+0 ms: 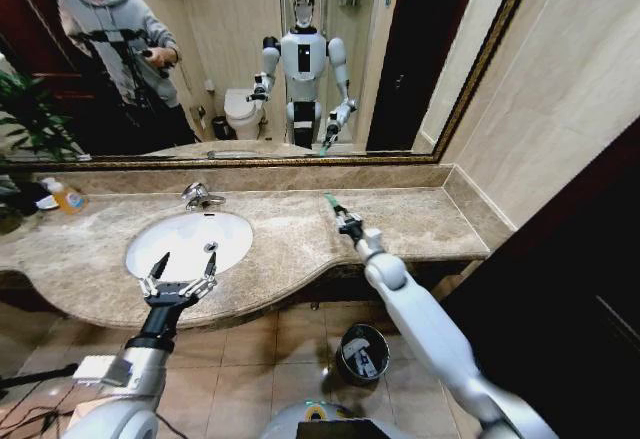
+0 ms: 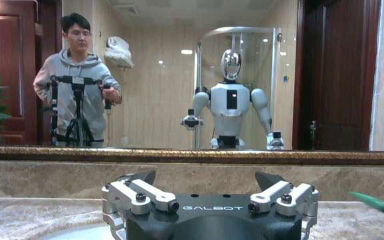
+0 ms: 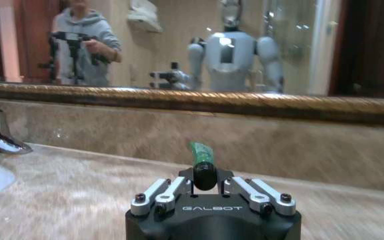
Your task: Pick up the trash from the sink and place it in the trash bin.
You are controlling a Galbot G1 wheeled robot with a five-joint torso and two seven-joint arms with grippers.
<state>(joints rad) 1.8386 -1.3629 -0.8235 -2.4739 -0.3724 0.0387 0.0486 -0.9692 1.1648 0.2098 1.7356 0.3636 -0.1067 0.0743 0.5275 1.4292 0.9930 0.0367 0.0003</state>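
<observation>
My right gripper (image 1: 343,221) is shut on a slim green piece of trash (image 1: 329,201) and holds it over the marble counter to the right of the sink (image 1: 190,242). The right wrist view shows the green trash (image 3: 202,152) sticking up between the closed fingers of the right gripper (image 3: 205,176). My left gripper (image 1: 183,267) hovers open over the front rim of the white basin, and the left gripper (image 2: 205,180) holds nothing. The trash bin (image 1: 362,352), dark with a shiny rim, stands on the floor below the counter with something white inside.
A chrome faucet (image 1: 197,196) rises behind the basin. A clear bottle of orange liquid (image 1: 65,196) stands at the counter's far left near a plant. A wall mirror runs behind the counter (image 1: 420,214). A dark door panel is at the right.
</observation>
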